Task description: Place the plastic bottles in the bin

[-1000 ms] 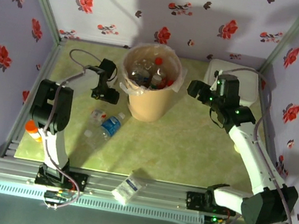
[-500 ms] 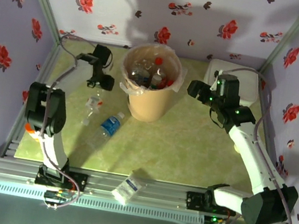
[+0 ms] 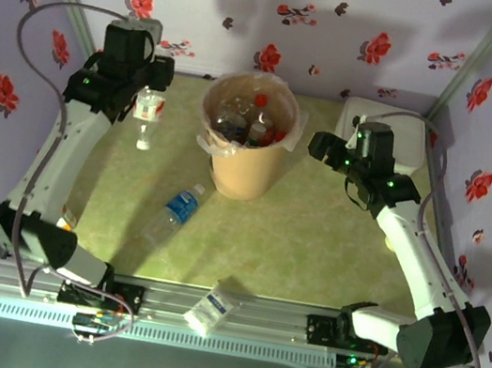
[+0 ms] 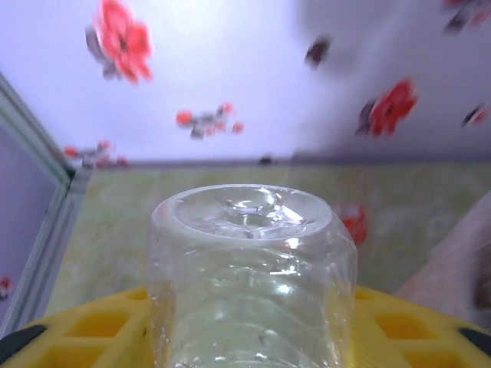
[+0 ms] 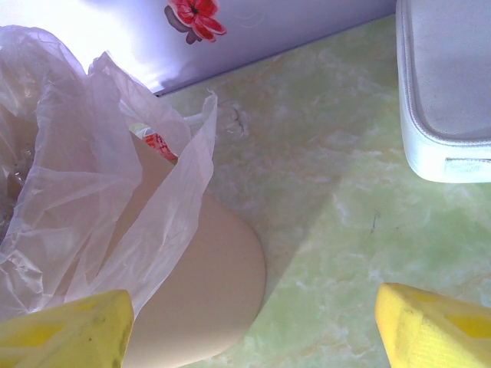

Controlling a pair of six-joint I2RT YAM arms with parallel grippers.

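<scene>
A clear plastic bottle (image 3: 148,112) with a red label hangs above the table's back-left corner, and my left gripper (image 3: 143,97) is shut on it. In the left wrist view the bottle's clear base (image 4: 249,261) stands between the yellow fingers (image 4: 73,337). Another plastic bottle (image 3: 176,211), with a blue label and blue cap, lies on the table in front of the bin. The tan bin (image 3: 250,173) has a clear bag liner and several bottles (image 3: 245,123) inside. My right gripper (image 3: 318,145) is open beside the bin's right wall (image 5: 207,291), with nothing in it.
A flat white box (image 3: 401,135) sits at the back right, behind the right gripper; its corner (image 5: 445,92) shows in the right wrist view. A white and blue packet (image 3: 210,307) lies on the front rail. Flowered walls close in the back and sides.
My left arm lifted the red-labelled bottle from the table left of the bin and carried it up toward the back left. The right arm has not moved.
</scene>
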